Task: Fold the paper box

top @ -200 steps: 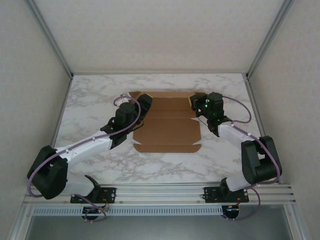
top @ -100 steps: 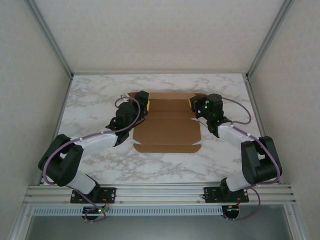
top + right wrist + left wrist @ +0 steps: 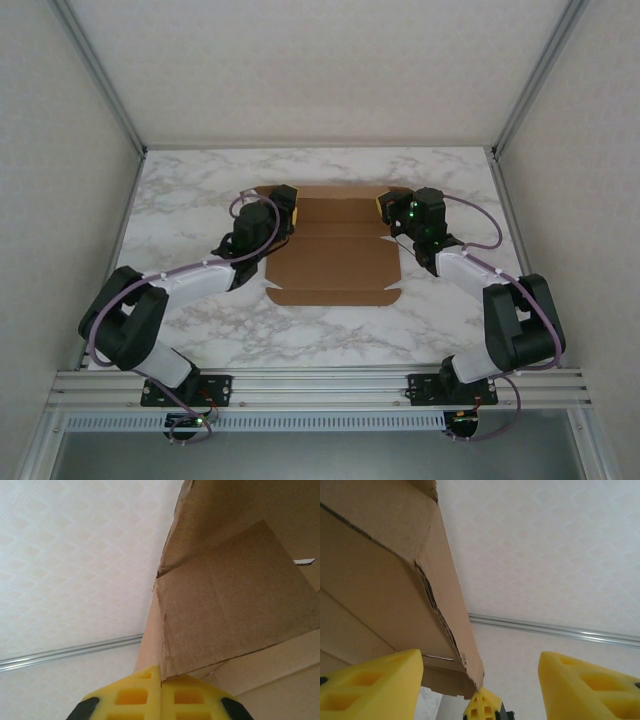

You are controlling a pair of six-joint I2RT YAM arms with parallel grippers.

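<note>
The paper box [image 3: 335, 258] is a brown cardboard sheet lying mostly flat mid-table, with its far side flaps lifted. My left gripper [image 3: 284, 203] is at the far-left flap. In the left wrist view this gripper [image 3: 480, 656] is open, and the raised flap [image 3: 395, 580] hangs between its yellow fingers [image 3: 370, 685], closer to the left one. My right gripper [image 3: 389, 205] is at the far-right flap. Seen from the right wrist, it [image 3: 161, 672] is shut, with the flap's [image 3: 230, 605] lower corner pinched at the seam between its fingertips.
The marble table [image 3: 200, 190] is ringed by an aluminium frame [image 3: 120, 110] and pale walls. A metal rail [image 3: 320, 385] carrying both arm bases runs along the near edge. The left arm's elbow [image 3: 125, 320] sits low at the near left.
The left arm has folded its elbow inward and its gripper has nudged toward the far-left flap, with the jaws narrowing slightly. The right arm and the sheet have stayed put.
</note>
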